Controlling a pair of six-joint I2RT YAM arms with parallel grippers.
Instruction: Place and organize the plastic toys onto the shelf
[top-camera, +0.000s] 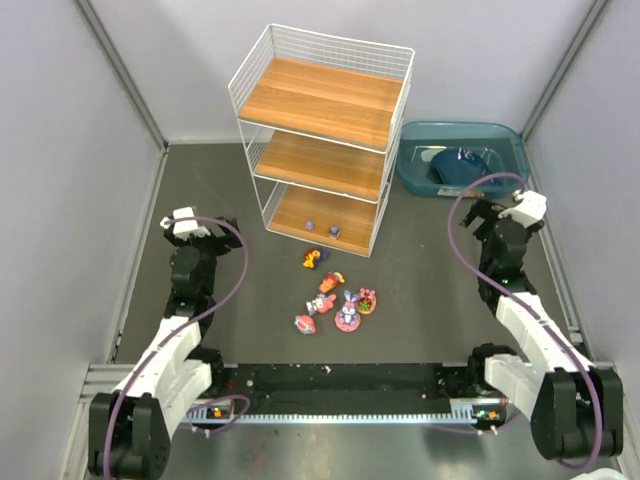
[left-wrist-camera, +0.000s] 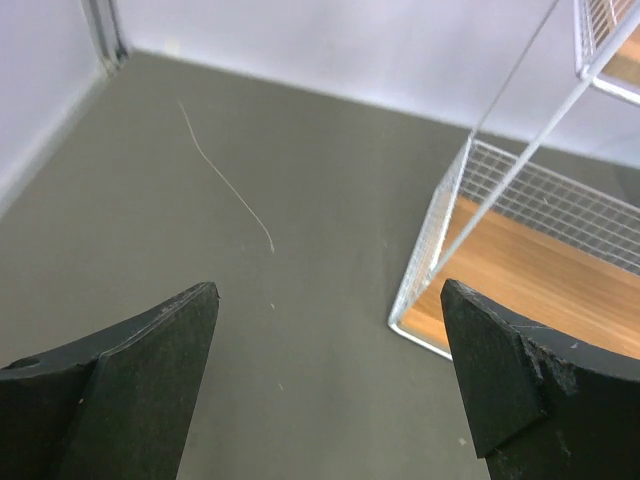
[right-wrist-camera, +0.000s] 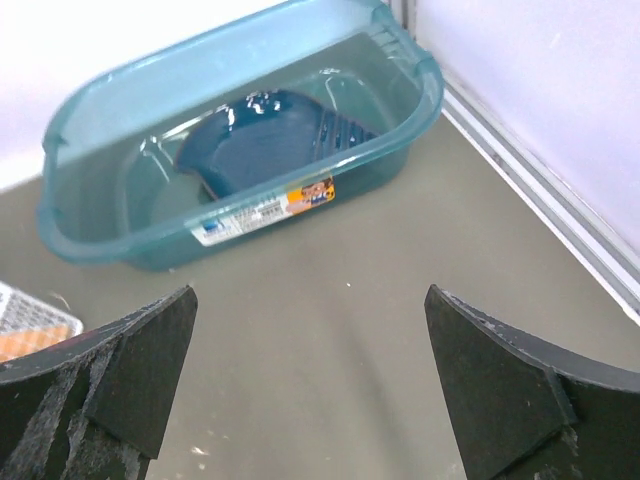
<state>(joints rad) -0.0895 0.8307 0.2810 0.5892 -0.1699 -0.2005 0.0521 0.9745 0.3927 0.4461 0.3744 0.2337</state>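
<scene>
1. The left gripper (left-wrist-camera: 328, 295) has its black jaws spread wide with nothing between them. It is aimed over bare table at the near left corner of the white wire shelf with three wooden tiers (top-camera: 320, 100).
2. The right gripper (right-wrist-camera: 308, 300) is just as wide open and empty. It faces the teal plastic bin (right-wrist-camera: 90, 235) at the far right.
3. Six small bright plastic toys (top-camera: 335, 295) lie loose on the dark table (top-camera: 430, 300), near of the shelf's open front and between the two arms. Neither wrist view shows them. Two tiny purplish things (top-camera: 322, 227) sit on the bottom tier, too small to identify.
4. The cluster lies right of the left gripper and left of the right gripper, and nearer than both. The red-and-yellow figurine (top-camera: 313, 258), closest to the shelf, looks nearer the left arm. The pink-and-red figurine (top-camera: 367, 300) looks nearer the right.
5. The purple bunny-eared figurine (top-camera: 347, 316) lies with its long axis near to far, ears toward the shelf. How the others point cannot be told.
</scene>
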